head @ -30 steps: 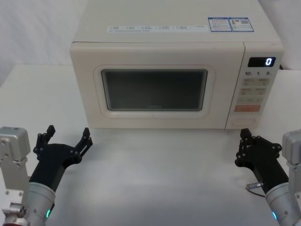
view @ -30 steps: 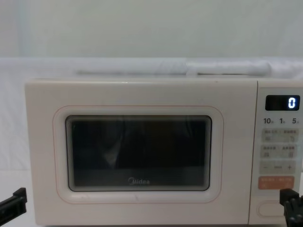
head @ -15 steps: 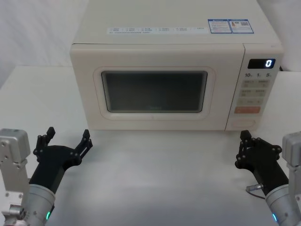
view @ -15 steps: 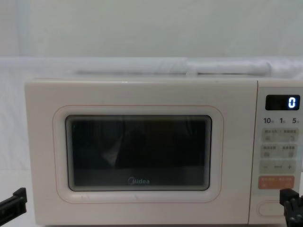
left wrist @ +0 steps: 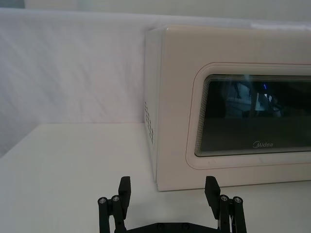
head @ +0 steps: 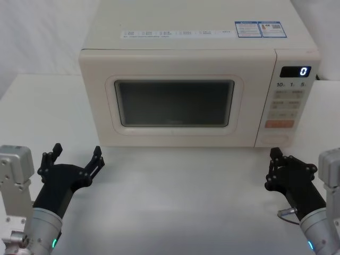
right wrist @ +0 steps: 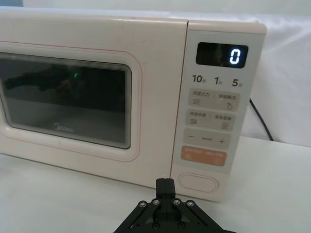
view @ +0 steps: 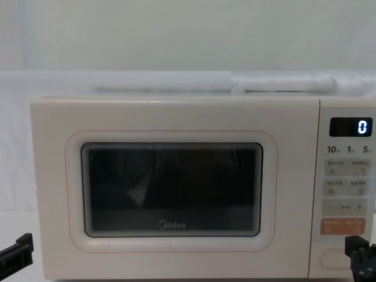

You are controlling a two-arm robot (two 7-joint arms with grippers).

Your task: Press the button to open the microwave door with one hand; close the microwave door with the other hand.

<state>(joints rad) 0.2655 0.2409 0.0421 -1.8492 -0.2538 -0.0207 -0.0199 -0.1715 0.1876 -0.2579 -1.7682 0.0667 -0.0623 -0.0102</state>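
Note:
The cream microwave stands at the back of the white table with its door [head: 175, 101] shut, the dark window and "Midea" logo [view: 173, 225] facing me. The wide oval button [right wrist: 198, 182] sits at the bottom of the control panel, under the orange key [head: 279, 124]. My right gripper [head: 274, 155] is shut and hovers just in front of and below the button [head: 280, 139], apart from it. My left gripper [head: 77, 150] is open, low over the table in front of the door's left corner, holding nothing; its fingers [left wrist: 210, 187] frame that corner in the left wrist view.
The display [right wrist: 222, 55] reads 0. A dark cable [right wrist: 260, 119] runs behind the microwave on the right. A white cloth backdrop [left wrist: 73, 73] closes off the rear. Bare white table [head: 180, 196] lies between the two arms.
The right gripper has sunk a touch lower in the chest view. The left arm and the door have not moved.

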